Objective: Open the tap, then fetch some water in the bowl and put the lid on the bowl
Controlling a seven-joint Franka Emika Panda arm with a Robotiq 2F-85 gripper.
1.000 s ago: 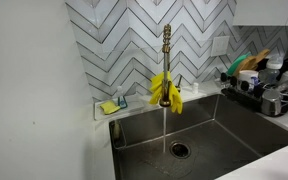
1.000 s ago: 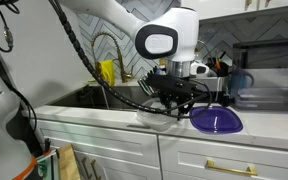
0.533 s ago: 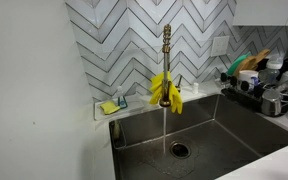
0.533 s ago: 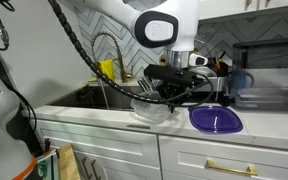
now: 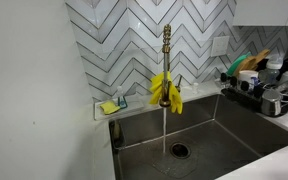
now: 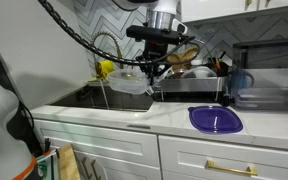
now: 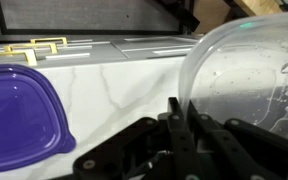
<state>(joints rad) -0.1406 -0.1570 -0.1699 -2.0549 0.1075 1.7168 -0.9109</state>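
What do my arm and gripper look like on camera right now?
The arm is pale grey-white, with rounded casings near the wrist. A black cable loops along it. The gripper is all black, with a blocky body and slim linked fingers that show close up in the wrist view. No markings are readable.

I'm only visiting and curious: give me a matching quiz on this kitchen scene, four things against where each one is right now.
Things: 1 bowl; 2 lid; 3 water; 4 yellow gloves.
Places: A flat on the counter; B draped on the tap; C held up by the gripper; D streaming into the sink.
Pairs: 1-C, 2-A, 3-D, 4-B.
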